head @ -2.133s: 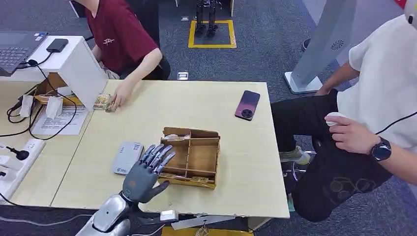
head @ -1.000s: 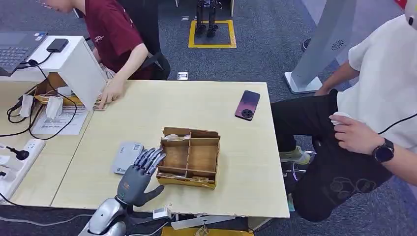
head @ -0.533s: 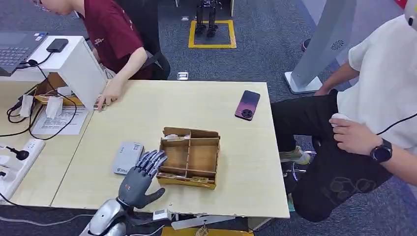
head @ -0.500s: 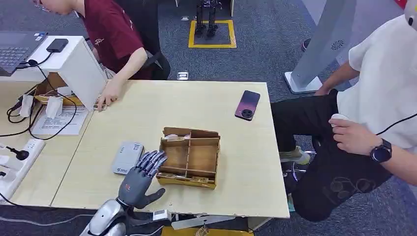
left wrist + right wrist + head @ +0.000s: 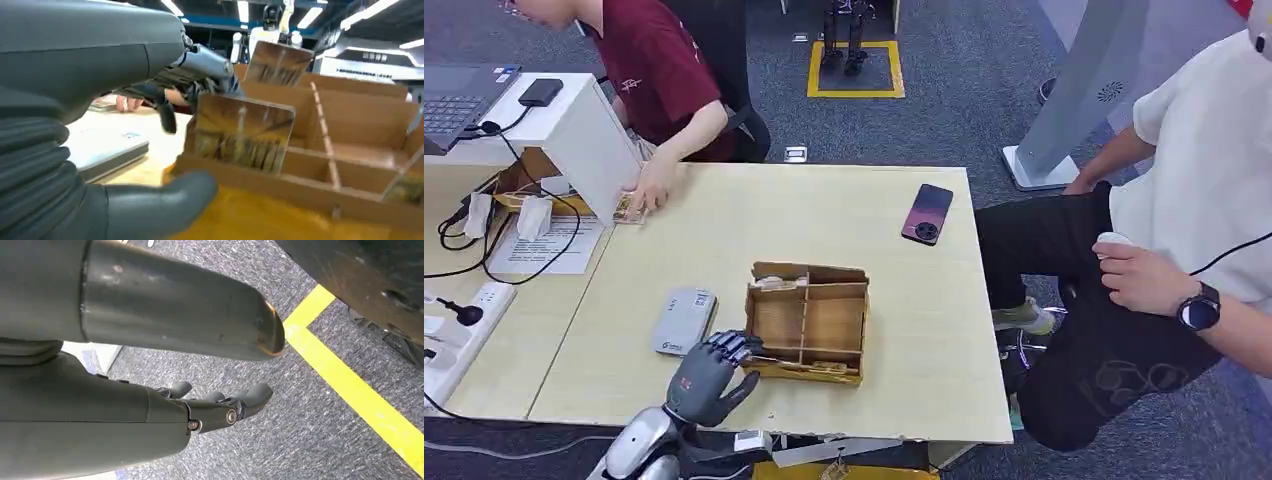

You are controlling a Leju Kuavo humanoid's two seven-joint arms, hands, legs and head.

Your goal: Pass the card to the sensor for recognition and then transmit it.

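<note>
A wooden divided box (image 5: pixel 836 325) stands mid-table, with cards upright in its compartments. My left hand (image 5: pixel 707 376) is at the box's near-left corner. In the left wrist view its dark fingers (image 5: pixel 197 82) curl over the top edge of a yellow-brown card (image 5: pixel 242 132) standing in the near compartment, while the thumb (image 5: pixel 165 207) lies in front of the box wall (image 5: pixel 300 192). Whether the card is gripped is unclear. The grey sensor (image 5: pixel 682 320) lies flat just left of the box. My right hand (image 5: pixel 220 407) hangs over the carpet, holding nothing.
A person in red at the far left rests a hand on cards (image 5: pixel 631 207) beside a white stand (image 5: pixel 584 130). A phone (image 5: pixel 927 212) lies at the far right of the table. A person in white sits to the right. Cables and a power strip (image 5: pixel 464 310) lie on the left.
My left hand's fingers, stretched out over the box's left edge before, have curled down onto the card. The person in red has shifted the hand by the white stand slightly.
</note>
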